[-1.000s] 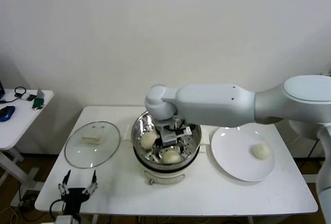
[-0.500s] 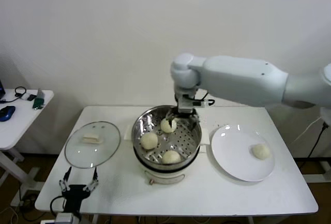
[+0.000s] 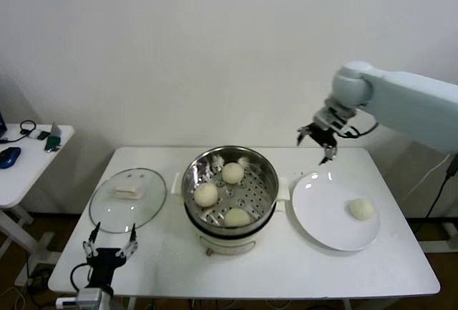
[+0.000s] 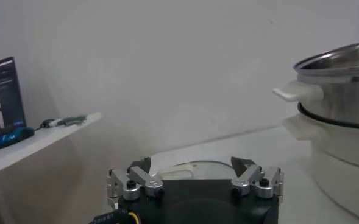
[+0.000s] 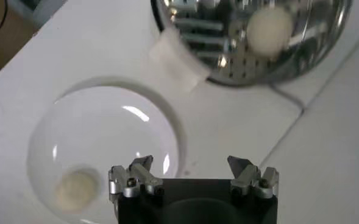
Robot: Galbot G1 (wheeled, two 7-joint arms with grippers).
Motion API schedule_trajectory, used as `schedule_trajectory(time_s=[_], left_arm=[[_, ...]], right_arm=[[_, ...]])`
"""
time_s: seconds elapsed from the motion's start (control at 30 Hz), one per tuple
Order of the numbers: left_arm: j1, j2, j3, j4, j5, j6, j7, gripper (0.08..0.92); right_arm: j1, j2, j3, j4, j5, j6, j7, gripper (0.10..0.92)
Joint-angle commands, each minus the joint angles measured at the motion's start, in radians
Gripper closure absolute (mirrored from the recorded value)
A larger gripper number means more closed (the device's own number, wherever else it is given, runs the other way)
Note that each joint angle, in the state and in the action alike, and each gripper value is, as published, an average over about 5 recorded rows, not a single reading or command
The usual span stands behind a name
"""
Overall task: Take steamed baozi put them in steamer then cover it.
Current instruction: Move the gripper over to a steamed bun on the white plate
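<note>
The shiny steamer point(image 3: 263, 174) stands mid-table with three cream baozi on its perforated tray: one at the back point(image 3: 232, 172), one at the left point(image 3: 206, 194), one at the front point(image 3: 237, 216). A fourth baozi point(image 3: 361, 209) lies on the white plate point(image 3: 322, 213); the right wrist view shows that baozi point(image 5: 74, 187) on the plate point(image 5: 106, 140) and the steamer point(image 5: 228, 36). My right gripper point(image 3: 317, 138) hangs open and empty in the air above the plate's far left edge. The glass cover point(image 3: 127, 199) lies flat left of the steamer. My left gripper point(image 3: 109, 250) waits open near the table's front left edge.
A small side table point(image 3: 25, 160) at the far left carries a mouse and small gadgets. A white wall stands right behind the main table point(image 3: 286, 267).
My right arm has let go of a baozi in the steamer's back part, lifted out and swung right to above the plate. The left gripper has moved up slightly.
</note>
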State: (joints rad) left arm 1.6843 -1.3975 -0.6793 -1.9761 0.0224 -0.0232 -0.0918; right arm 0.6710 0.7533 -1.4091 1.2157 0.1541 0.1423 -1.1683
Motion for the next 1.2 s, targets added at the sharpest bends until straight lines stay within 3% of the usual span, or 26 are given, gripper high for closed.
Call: schedule_trajectory(time_s=[0.03,0.57,1.2], left_arm=[[-0.005,-0.002,0.002,-0.007,0.001,0.000,0.001,0.177],[-0.005,-0.010,0.000,-0.009,-0.006,0.025,-0.004,0.177],[0.001,-0.012,-0.006,-0.010,-0.005,0.031,-0.008,0.177]], right_arm=[[-0.263,-0.208,0.185,-0.160,-0.099,-0.023,-0.012,0.203],[-0.620,-0.111,0.509,-0.326,-0.249,-0.058,0.022,0.203],[-0.638,0.008,0.519,-0.419,-0.295,-0.078,-0.001,0.203]])
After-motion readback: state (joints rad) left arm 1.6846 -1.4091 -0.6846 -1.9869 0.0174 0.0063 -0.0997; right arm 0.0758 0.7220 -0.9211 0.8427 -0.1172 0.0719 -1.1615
